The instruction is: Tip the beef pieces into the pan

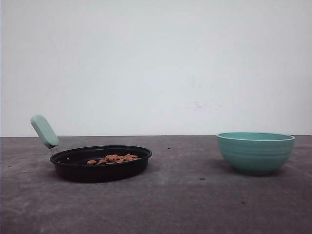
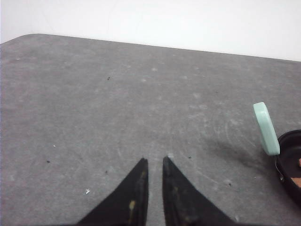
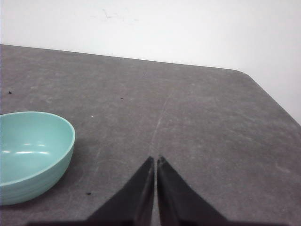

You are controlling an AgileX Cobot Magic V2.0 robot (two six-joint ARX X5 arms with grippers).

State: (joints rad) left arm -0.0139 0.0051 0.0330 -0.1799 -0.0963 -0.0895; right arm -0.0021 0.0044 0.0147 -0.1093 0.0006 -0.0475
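**Beef in the pan, bowl to the right, both sets of fingers closed or nearly so**

From my front camera, I see the pan [image 1: 101,163] on the left part of the grey desk [image 1: 185,195], black and shallow, with its pale green handle [image 1: 44,130] angled up and away to the left. The beef pieces [image 1: 113,158] lie inside it, a small orange-brown heap on the pan floor. Well apart from it, to the right, stands the teal bowl [image 1: 255,152], upright; I cannot see its inside from here.

On my left wrist camera, the left gripper [image 2: 154,162] hangs over bare desk with its black fingers [image 2: 136,193] nearly together, a thin slit between the tips and nothing in them. The pan's handle and rim sit off to one side of them.

On my right wrist camera, the right gripper [image 3: 155,160] is clenched tip to tip, grasping nothing, above bare desk. The bowl sits beside it with nothing inside.
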